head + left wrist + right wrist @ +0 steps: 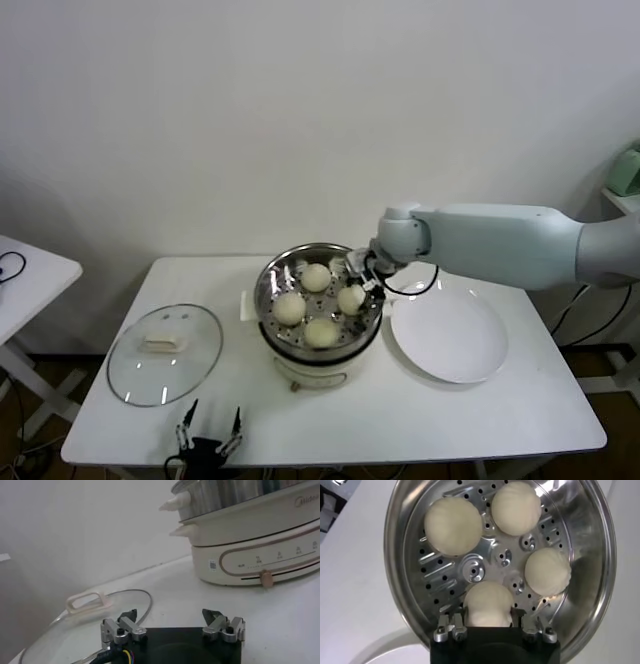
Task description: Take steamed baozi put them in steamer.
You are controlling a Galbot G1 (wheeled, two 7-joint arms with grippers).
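Head view: the right gripper reached over the rim of the steamer, its fingers on either side of the fourth of the steamed baozi, which lay on the perforated tray at the side nearest the white plate; three further buns lay near the other edges of the tray, and the plate held nothing. The glass lid lay flat on the table to the robot's left, and the left gripper was parked at the table's near edge with its fingers spread apart. Left wrist view: the left gripper stood open above the tabletop, between the lid with its cream handle and the cream-white base of the steamer, holding nothing. Right wrist view: the right gripper bracketed the bun nearest the camera, its fingers close at the bun's sides; whether they pressed it or had just let go could not be told. The release would go best if the jaws parted fully and the arm rose straight up (soft dough may cling or dent), clear of the three neighbours. The buns were matte, smooth, pale domes; the tray was polished steel with slots, round holes and raised studs.
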